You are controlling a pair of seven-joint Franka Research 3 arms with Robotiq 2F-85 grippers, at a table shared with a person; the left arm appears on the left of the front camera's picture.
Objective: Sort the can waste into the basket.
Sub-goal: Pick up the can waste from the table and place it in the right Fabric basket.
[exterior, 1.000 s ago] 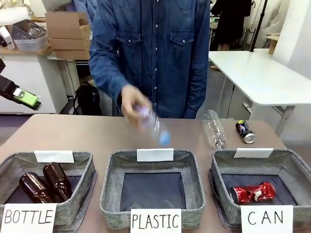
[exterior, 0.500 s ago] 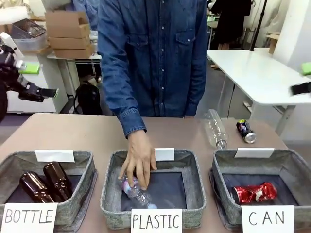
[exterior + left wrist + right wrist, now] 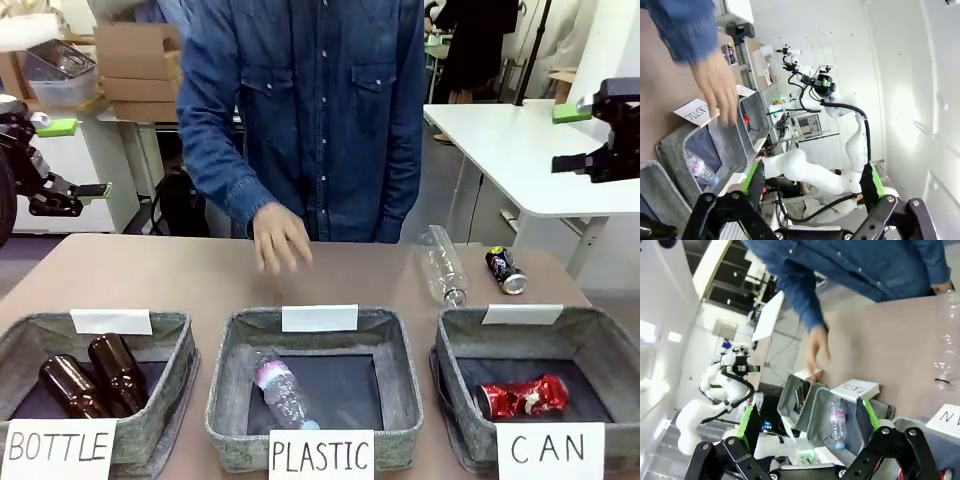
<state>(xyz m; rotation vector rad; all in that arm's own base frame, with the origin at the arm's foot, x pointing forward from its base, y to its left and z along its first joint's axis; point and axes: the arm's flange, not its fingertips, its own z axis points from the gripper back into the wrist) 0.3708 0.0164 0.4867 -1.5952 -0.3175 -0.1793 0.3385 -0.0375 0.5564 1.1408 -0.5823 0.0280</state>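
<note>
Showing a crushed red can (image 3: pixel 520 397), shiny with silver ends, lying on its side on the dark floor of the grey woven CAN basket (image 3: pixel 600 330). Showing also a dark blue-black can (image 3: pixel 504 270) with coloured print and a silver end, lying on the brown table (image 3: pixel 150 275) just beyond that basket's far rim, next to a clear plastic bottle (image 3: pixel 441 264) resting on the table there.

Keeping both cans well apart from either pair of jaws: lying far below the right gripper (image 3: pixel 572 138), itself hanging high above the basket's far right corner, and farther off from the left gripper (image 3: pixel 75 158), hanging just as high, well away to the basket's left. Holding both sets of green-padded fingers spread wide, pinching nothing.

Reaching in from the far side, a person's hand (image 3: pixel 280 237) in a denim sleeve, hovering palm down and blurred over the table, well to the left of the basket and beyond its far rim.
</note>
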